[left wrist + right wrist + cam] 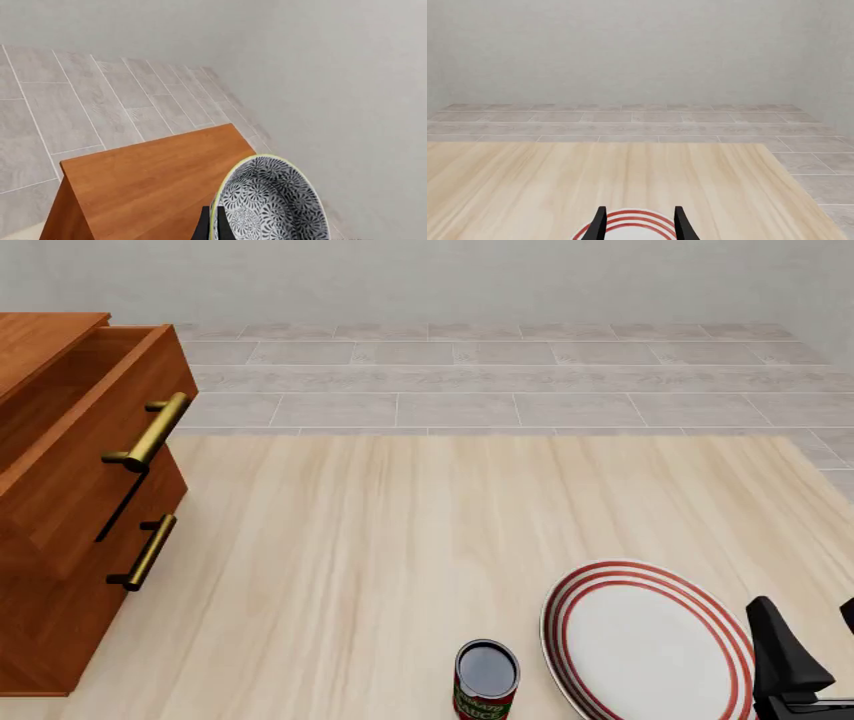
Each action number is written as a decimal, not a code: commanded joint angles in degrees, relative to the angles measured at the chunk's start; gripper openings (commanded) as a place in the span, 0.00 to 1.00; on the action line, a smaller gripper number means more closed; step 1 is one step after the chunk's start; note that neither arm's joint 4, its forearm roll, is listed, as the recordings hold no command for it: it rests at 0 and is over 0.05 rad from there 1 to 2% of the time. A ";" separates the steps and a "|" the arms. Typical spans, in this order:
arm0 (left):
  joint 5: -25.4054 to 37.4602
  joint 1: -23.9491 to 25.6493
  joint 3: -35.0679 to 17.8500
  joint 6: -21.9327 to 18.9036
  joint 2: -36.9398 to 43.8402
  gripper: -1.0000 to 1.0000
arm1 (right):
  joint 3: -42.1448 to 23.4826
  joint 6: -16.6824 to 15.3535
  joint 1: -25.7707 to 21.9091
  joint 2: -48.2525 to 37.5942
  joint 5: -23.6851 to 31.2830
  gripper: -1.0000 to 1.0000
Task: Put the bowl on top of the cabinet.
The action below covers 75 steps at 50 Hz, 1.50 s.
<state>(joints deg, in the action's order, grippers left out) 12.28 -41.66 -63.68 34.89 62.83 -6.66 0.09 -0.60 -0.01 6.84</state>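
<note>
In the left wrist view the bowl (273, 200), grey-and-white floral inside with a pale rim, is tilted on edge above the cabinet's flat reddish-brown top (153, 185). My left gripper (213, 227) is shut on the bowl's rim, one dark finger on each side of the wall. The front view shows neither the bowl nor the left gripper. There the cabinet (67, 520) stands at the table's left edge with brass bar handles, its upper drawer pulled out. My right gripper (817, 640) hangs open and empty at the near right, over the plate's edge; its fingers (599, 225) stand well apart.
A flat white plate with red rings (647, 645) lies at the near right of the wooden table (400, 540). A can (486, 680) stands just left of the plate. A tiled floor and a pale wall lie beyond the table.
</note>
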 commanded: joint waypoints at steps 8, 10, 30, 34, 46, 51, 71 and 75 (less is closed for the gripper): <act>-0.29 0.64 -0.31 0.27 -0.69 0.00 | 0.00 0.00 0.01 0.00 0.02 1.00; -0.09 0.68 -0.67 0.55 -0.92 0.00 | 0.00 0.00 0.00 0.00 -0.01 1.00; -1.01 -0.63 -2.00 0.50 0.34 0.00 | 0.00 0.00 -0.01 0.00 0.00 1.00; -1.63 -1.12 -1.83 0.49 0.96 0.00 | 0.00 -0.01 -0.01 0.00 0.01 1.00; -2.86 -2.49 -1.92 0.49 2.57 0.00 | 0.00 -0.02 0.01 0.00 0.00 1.00; -3.29 -2.47 -1.68 0.56 2.89 0.00 | 0.00 -0.01 -0.01 0.00 -0.01 1.00; -4.44 -1.91 -1.04 -0.81 4.10 0.00 | 0.00 -0.01 0.00 0.00 0.01 1.00; -4.43 -2.14 -1.18 -0.83 4.34 0.00 | 0.00 0.01 0.00 0.00 0.00 1.00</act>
<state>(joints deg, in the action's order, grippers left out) 8.55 -43.39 -64.58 34.70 66.57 -6.65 0.09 -0.60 -0.01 6.84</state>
